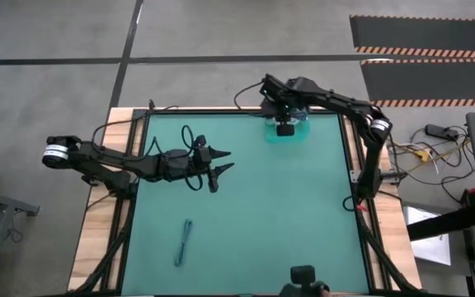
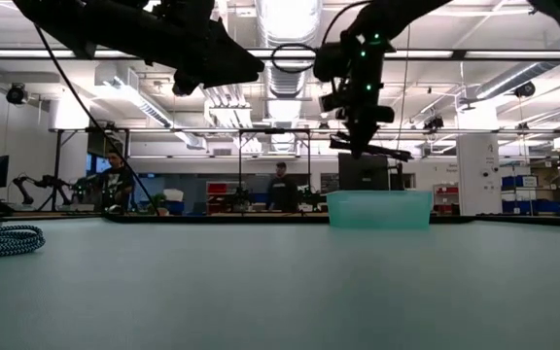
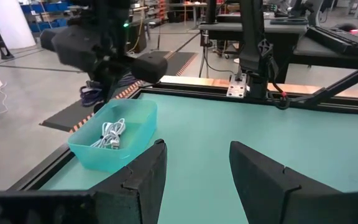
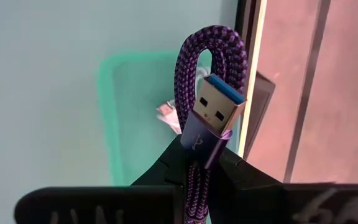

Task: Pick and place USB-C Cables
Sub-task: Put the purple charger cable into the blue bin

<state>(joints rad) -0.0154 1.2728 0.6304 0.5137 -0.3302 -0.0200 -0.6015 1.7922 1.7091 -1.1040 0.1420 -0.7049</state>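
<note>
My right gripper (image 1: 285, 129) hangs over a teal bin (image 1: 285, 134) at the table's far edge, shut on a purplish-black braided cable bundle (image 4: 211, 56). White coiled cable (image 3: 110, 134) lies on the bin's floor (image 3: 135, 127). A blue-grey cable bundle (image 1: 185, 242) lies flat on the green mat toward the near left, and shows at the left of the low view (image 2: 3, 240). My left gripper (image 1: 228, 161) is open in the air over the mat's left-centre, its fingers (image 3: 143, 177) pointing toward the bin. My right gripper pinches the purplish-black bundle between its two fingers (image 4: 166, 168), which point down from above. The folded loop (image 4: 213, 37) and a USB plug (image 4: 211, 118) stick out past the fingertips. The bundle is lifted clear, above the bin (image 4: 114, 124).
The green mat (image 1: 287, 223) fills the table between wooden side rails. A camera mount (image 1: 303, 276) stands at the near edge. Behind the table lies a workshop with people far off (image 2: 280, 185). The bin (image 2: 377, 209) stands by the far edge.
</note>
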